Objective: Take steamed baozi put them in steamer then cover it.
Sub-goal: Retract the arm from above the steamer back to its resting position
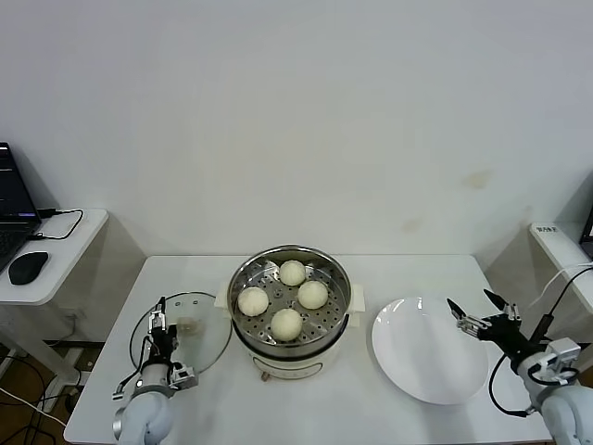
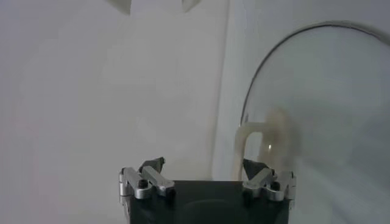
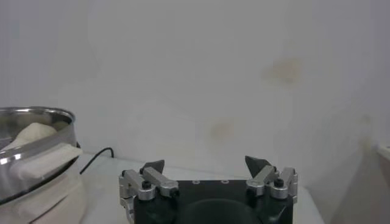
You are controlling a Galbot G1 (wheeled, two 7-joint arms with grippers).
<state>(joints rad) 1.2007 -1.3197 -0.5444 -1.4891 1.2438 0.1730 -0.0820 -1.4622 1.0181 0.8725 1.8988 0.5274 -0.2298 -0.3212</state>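
Cover [image 1: 190, 326] just beside left end effector [image 1: 158, 321]

**Whites, creams and bright steel**

The tabletop [image 1: 435, 422] is plain white, and the wall behind it the same, with a few faint tan stains. Four steamed baozi [image 1: 287, 323] are smooth cream-white. The steamer [image 1: 338, 278] is shiny silver steel, its floor patterned with small round holes, on a cream-white base. The cover [image 1: 208, 329] is clear glass with a thin metal rim and a cream handle. The plate [image 1: 431, 350] is flat white, unpatterned. The left gripper [image 1: 159, 320] and right gripper [image 1: 473, 311] are black with silver metal links and dark tips. On the white side table, the mouse [image 1: 28, 267] is black.
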